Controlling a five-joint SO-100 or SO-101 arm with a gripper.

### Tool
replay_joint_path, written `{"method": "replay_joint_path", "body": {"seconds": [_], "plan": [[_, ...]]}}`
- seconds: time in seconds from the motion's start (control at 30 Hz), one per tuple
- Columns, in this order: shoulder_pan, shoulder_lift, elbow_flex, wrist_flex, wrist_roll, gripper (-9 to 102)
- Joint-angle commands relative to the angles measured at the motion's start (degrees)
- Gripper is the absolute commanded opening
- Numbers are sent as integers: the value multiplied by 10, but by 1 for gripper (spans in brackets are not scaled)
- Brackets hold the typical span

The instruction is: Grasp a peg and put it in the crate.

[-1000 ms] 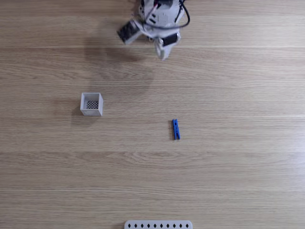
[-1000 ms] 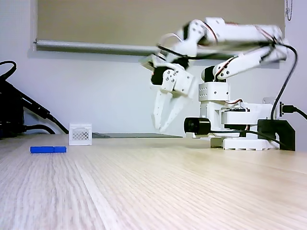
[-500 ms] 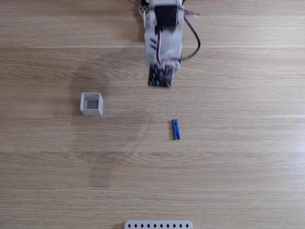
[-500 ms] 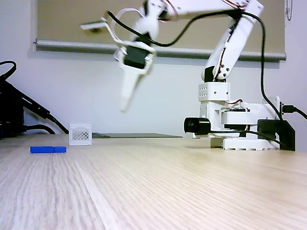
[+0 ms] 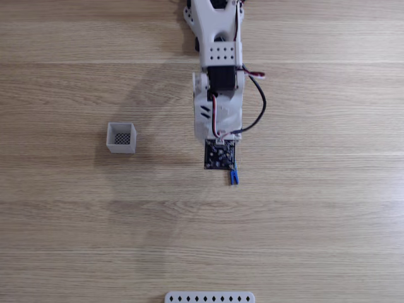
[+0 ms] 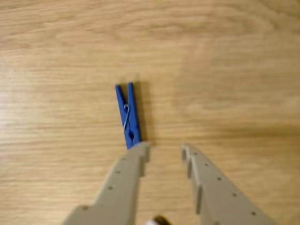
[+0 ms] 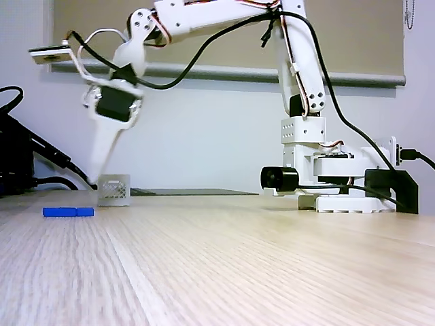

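I have swung the arm out from its folded pose near the base, and it now reaches across the table until the claw hangs over the peg. From above, the wrist covers only the upper part of the peg, leaving its lower blue half poking out. In the side view the claw points down toward the wood but is not yet on it; the peg lies flat on the table below and a little to the left there.

The wrist view tells me the alignment is off. The two fingers are apart with a moderate gap and nothing between them, and the peg lies just beyond the left finger's tip, not in the gap. I judge I need to shift the claw sideways toward the peg before lowering, or the left finger will come down on it and knock it away.

The crate stands well apart from the peg, to the left in the top view, and it holds nothing. So the reach is done; the grasp and carry remain.
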Motion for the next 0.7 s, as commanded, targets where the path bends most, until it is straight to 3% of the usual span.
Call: {"method": "replay_joint_path", "body": {"seconds": [0.0, 0.67], "plan": [[2, 6, -64, -23, -15, 22], [-49, -34, -66, -31, -16, 23]]}}
